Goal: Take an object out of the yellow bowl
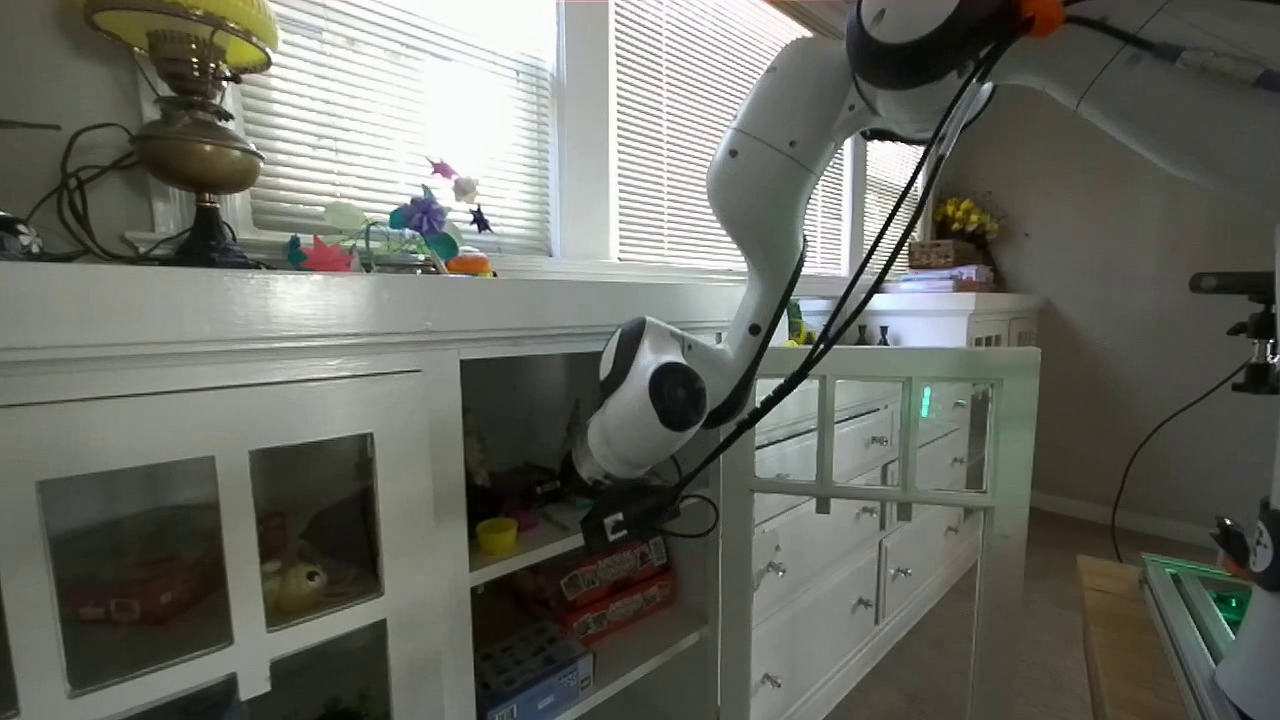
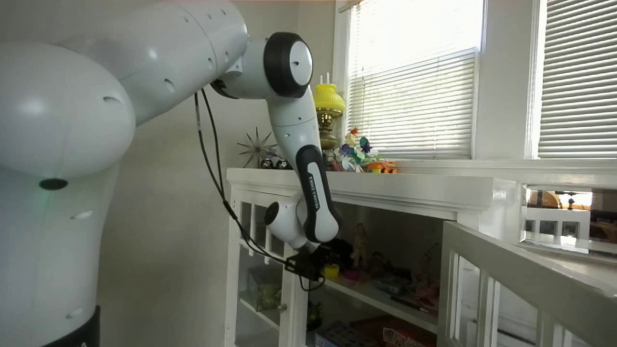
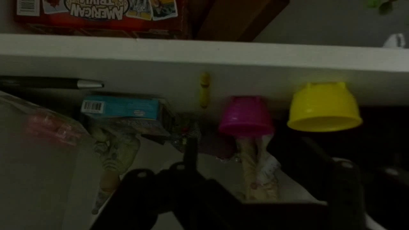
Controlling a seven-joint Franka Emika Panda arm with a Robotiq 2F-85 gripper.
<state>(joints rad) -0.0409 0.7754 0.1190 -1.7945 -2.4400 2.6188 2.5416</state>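
The small yellow bowl (image 3: 324, 107) stands on a cabinet shelf near the shelf's front edge. The wrist view is upside down, so its rim points down there. The yellow bowl also shows in both exterior views (image 1: 497, 536) (image 2: 331, 271). Its contents cannot be made out. A magenta bowl (image 3: 246, 115) stands beside it. My gripper (image 3: 250, 148) is dark, with its fingers spread apart and nothing seen between them. It is inside the cabinet opening, close to the bowls. In both exterior views the fingers are lost in the shadow.
The white shelf edge (image 3: 204, 52) runs in front of the bowls. A doll (image 3: 255, 172), teal box (image 3: 127, 107), pen (image 3: 48, 83) and small yellow piece (image 3: 204, 91) are on the shelf. Red game boxes (image 1: 620, 590) lie below. The glazed door (image 1: 1010, 430) stands open.
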